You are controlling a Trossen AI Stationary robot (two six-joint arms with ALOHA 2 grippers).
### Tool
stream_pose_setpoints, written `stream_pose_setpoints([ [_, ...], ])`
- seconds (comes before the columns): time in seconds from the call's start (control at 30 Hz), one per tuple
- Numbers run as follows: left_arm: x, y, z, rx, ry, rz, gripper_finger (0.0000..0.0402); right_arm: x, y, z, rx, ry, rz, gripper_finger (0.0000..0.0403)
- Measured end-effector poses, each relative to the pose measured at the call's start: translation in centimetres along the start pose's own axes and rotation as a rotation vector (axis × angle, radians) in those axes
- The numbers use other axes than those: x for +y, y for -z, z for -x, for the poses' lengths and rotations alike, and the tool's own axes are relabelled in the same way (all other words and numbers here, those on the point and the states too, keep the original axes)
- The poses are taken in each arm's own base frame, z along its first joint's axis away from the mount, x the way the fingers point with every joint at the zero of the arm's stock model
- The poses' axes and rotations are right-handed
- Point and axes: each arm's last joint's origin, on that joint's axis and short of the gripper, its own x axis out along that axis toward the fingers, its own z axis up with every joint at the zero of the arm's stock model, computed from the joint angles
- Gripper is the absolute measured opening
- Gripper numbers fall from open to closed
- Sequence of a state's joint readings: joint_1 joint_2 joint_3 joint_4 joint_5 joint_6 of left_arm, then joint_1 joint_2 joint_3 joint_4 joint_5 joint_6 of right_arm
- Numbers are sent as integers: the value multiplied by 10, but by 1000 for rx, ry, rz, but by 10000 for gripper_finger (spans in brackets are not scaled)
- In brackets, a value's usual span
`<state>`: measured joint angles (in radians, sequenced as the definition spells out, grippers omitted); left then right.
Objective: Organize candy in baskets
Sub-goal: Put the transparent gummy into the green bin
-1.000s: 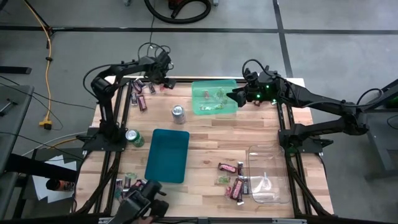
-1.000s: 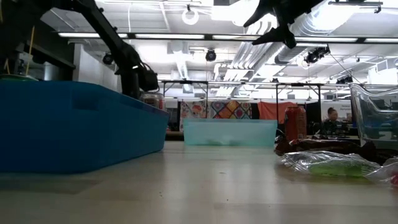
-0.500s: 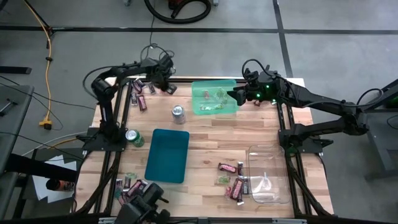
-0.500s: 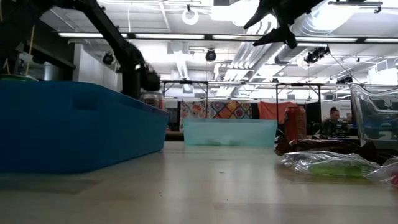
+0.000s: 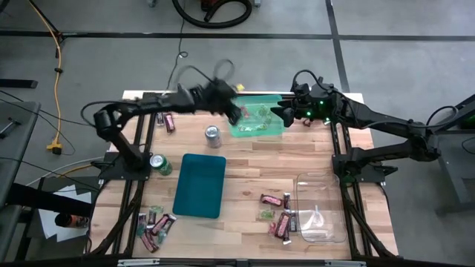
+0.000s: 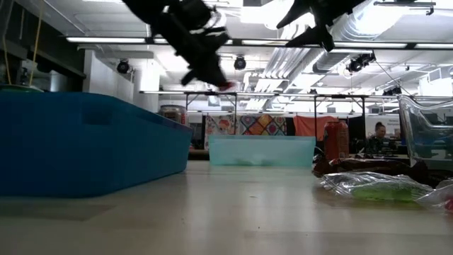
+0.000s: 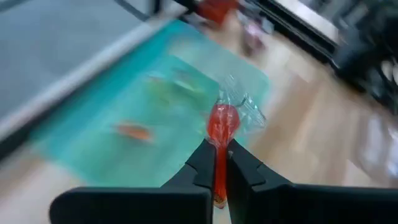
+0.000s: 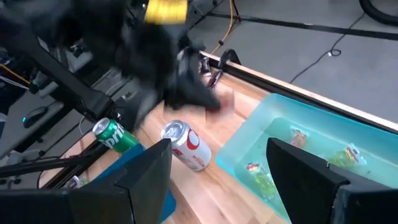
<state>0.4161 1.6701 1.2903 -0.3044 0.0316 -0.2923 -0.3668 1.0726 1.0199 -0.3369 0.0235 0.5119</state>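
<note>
**Candy positions and gripper states at the sorting table**

Candy lies in several groups. Nearest the front edge, pinkish-red and dark maroon wrapped bars (image 5: 155, 221) lie in a loose cluster on the wooden table (image 5: 252, 159) at the left corner. A second cluster of bars (image 5: 280, 215) lies just beside the clear rectangular plastic bin (image 5: 320, 208) at the front right; a small green wrapped piece (image 5: 265, 214) lies close to it.

Mid-table, the dark teal rectangular plastic bin (image 5: 200, 185) stands left of centre. A green soda can (image 5: 159, 164) stands upright next to the bin's far left corner, and a red and silver soda can (image 5: 213, 134) lies beyond the bin.

At the far edge stands the light green translucent plastic bin (image 5: 257, 119), with a few small green and red wrapped pieces (image 8: 261, 177) inside. More bars (image 5: 169, 120) lie at the far left.

- Left gripper (image 7: 219, 157) — above the table by the near left corner of the light green bin, fingers clenched on a small red wrapped sweet with clear twisted ends (image 7: 224, 121).
- Right gripper (image 5: 284, 113) — above the right end of the same bin, fingers spread, nothing between them.
</note>
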Motion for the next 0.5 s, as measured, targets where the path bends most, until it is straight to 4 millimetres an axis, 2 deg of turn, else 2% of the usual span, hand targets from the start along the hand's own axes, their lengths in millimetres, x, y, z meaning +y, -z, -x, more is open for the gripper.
stream_pose_setpoints([
  [0.1, -23, 14, -26, 8, -7, -53, 9, 0, 0, 1, -2, -1, 18, 259],
  [0.27, -21, 9, -54, 74, -61, -54, 60, 0, 0, 2, -2, -2, 23, 259],
  [0.37, -11, -2, -58, 110, -98, -40, 109, 0, 0, 2, -3, -2, 34, 259],
  [0.5, -1, -24, -45, 97, -121, -12, 174, 0, 0, 2, -3, -2, 46, 259],
])
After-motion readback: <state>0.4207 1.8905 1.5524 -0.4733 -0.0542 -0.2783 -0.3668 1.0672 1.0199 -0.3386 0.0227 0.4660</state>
